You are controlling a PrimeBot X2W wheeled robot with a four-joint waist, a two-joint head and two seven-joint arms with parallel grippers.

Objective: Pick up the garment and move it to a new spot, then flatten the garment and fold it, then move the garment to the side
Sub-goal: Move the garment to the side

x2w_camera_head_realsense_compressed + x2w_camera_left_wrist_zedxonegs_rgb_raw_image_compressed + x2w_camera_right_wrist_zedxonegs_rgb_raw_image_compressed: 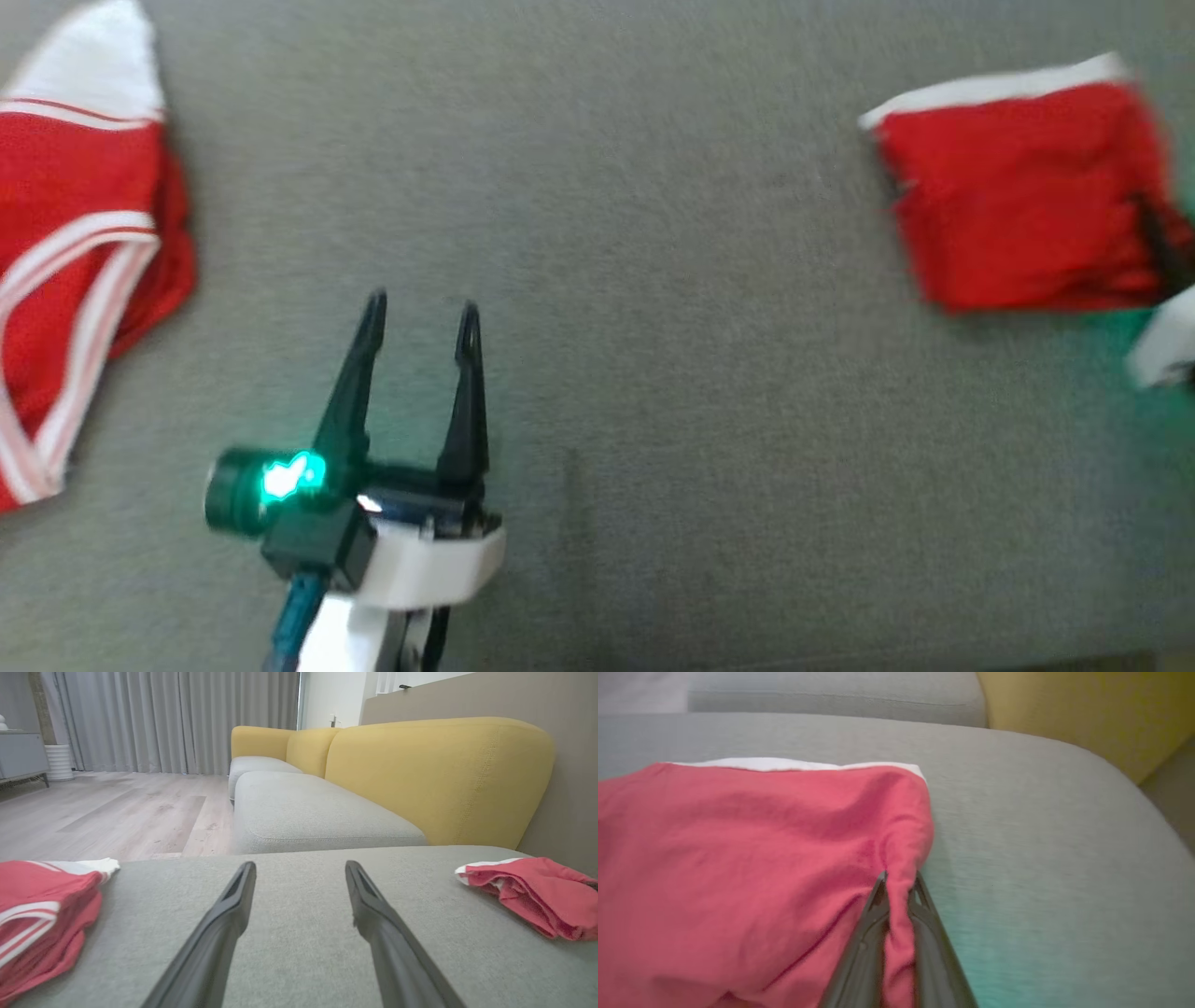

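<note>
One folded red garment [738,858] (white-edged) sits pinched in the right tool [899,882].

Soft, even daylight, no hard shadows. The head view is motion-blurred, worst at the garment [1018,187] far right of the left gripper [420,322] (its edges smear). Just right of the jaws of the right gripper [899,882], a teal glow tints the cushion [1041,858].

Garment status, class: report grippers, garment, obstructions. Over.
Left gripper open, above cushion. Right gripper shut on folded garment at its corner. Other garment far left, apart.
</note>
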